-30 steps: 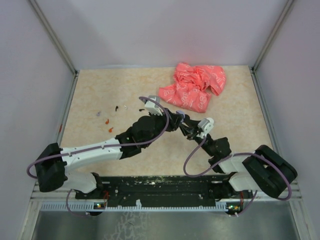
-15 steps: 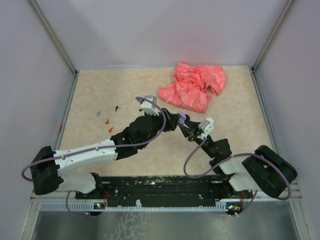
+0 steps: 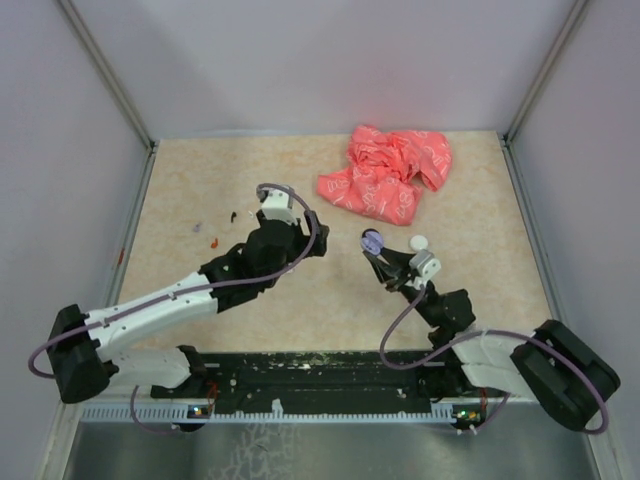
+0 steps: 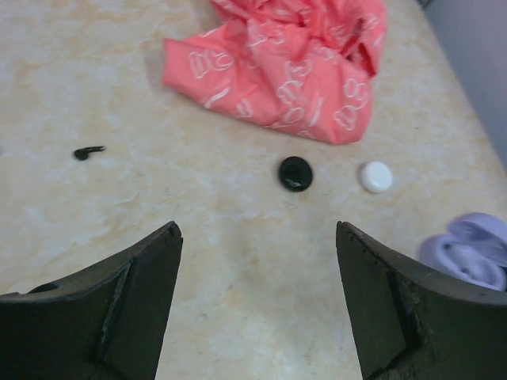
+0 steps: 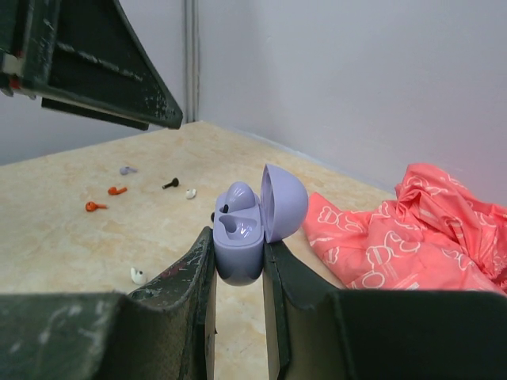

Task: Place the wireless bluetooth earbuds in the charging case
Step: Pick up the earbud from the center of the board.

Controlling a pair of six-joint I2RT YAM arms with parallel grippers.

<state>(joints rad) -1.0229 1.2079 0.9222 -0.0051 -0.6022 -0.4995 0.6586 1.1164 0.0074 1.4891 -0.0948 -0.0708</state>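
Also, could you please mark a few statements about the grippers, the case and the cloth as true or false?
1. The right gripper is shut on the charging case. True.
2. The case's lid is closed. False: it stands open.
3. The left gripper holds an earbud. False: its jaws are open and empty; the black earbud lies on the table.
4. The pink cloth lies at the table's far side. True.

Tbl [image 3: 200,170] w/ pink cloth [image 3: 388,175], earbuds [image 4: 87,151]
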